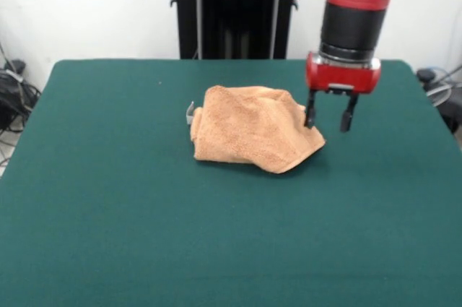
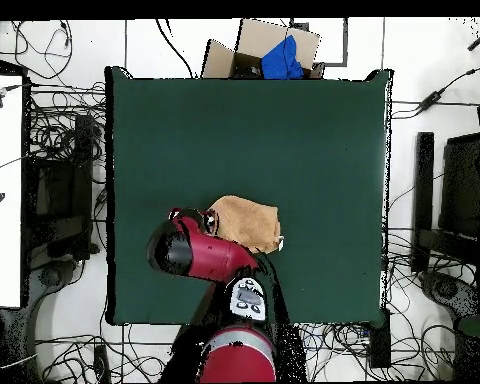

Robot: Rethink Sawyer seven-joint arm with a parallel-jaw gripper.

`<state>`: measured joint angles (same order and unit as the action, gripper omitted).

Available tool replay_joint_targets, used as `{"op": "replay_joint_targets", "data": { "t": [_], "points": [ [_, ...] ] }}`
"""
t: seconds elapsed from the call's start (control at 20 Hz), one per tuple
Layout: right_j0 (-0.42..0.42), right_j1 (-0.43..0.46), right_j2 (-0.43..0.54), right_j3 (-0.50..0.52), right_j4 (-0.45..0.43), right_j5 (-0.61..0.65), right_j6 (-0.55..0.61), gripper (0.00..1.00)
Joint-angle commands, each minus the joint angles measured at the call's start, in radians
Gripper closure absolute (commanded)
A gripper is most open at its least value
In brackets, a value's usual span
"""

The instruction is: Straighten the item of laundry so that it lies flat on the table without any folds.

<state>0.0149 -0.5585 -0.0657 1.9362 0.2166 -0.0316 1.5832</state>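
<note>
The item of laundry (image 1: 249, 136) is an orange-tan towel, bunched and folded over on itself near the middle of the dark green table (image 1: 144, 220). A small white tag (image 1: 190, 113) sticks out at its left edge. My gripper (image 1: 330, 115) hangs just off the towel's right edge, open, with the left finger close to the cloth and nothing held between the fingers. In the overhead view the towel (image 2: 249, 222) lies beside the red arm (image 2: 199, 252), which covers the gripper and part of the cloth.
A cardboard box with a blue item (image 2: 274, 55) sits on the floor beyond the table's far edge. Cables (image 2: 59, 150) and stands surround the table on the floor.
</note>
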Motion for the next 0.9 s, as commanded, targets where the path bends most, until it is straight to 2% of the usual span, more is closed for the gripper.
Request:
{"op": "replay_joint_targets", "data": {
  "t": [0.05,0.9],
  "points": [
    [-0.021,0.114,-0.019,-0.041,0.026,0.017,0.191,0.0],
    [-0.09,0.156,0.083,-0.001,0.003,-0.007,0.21,0.0]
  ]
}}
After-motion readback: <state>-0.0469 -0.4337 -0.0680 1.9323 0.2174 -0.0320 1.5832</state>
